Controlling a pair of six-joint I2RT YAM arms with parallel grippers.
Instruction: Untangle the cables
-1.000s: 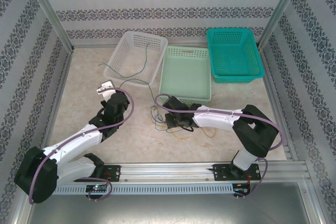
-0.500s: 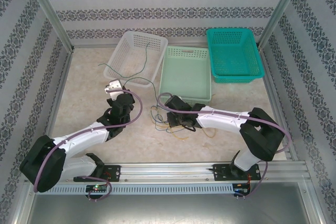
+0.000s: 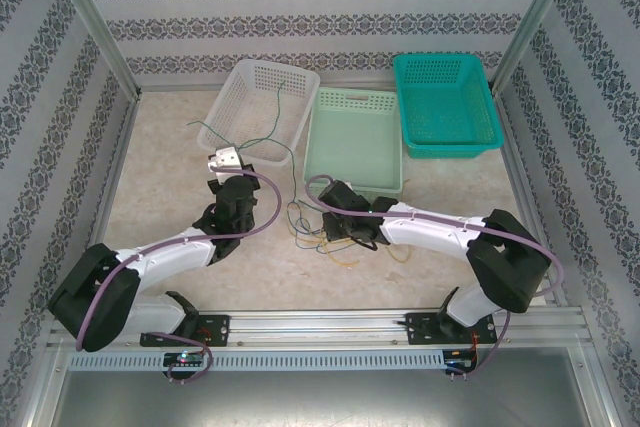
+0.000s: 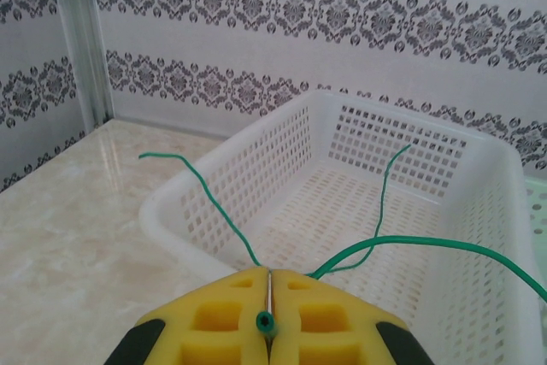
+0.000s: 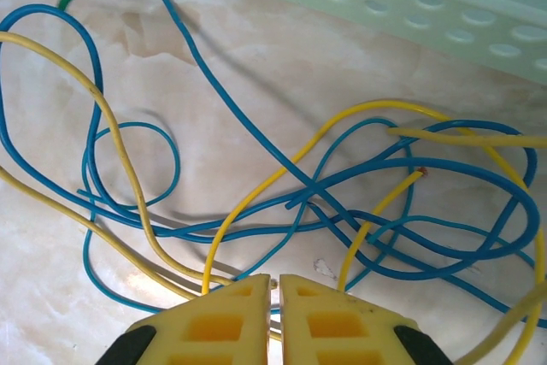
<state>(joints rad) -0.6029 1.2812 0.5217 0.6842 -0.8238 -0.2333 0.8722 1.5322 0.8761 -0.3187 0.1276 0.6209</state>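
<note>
The cables are thin green, blue and yellow wires. A green cable is pinched in my left gripper, which is shut on it just in front of the white basket. From above, that gripper sits left of the basket's near corner, and the green cable rises from it into the basket. My right gripper is just above the tangle of blue cables and yellow cables on the table, its pads closed to a narrow slit with strands seen beyond it. From above, the tangle lies left of this gripper.
The white basket, a pale green basket and a teal basket stand in a row at the back. The pale green basket's wall is just beyond the tangle. Patterned walls close in the sides and back.
My left arm has swung right and forward, carrying the green cable toward the white basket. My right gripper has risen a little over the tangle, while its arm's elbow shifted a little to the right.
</note>
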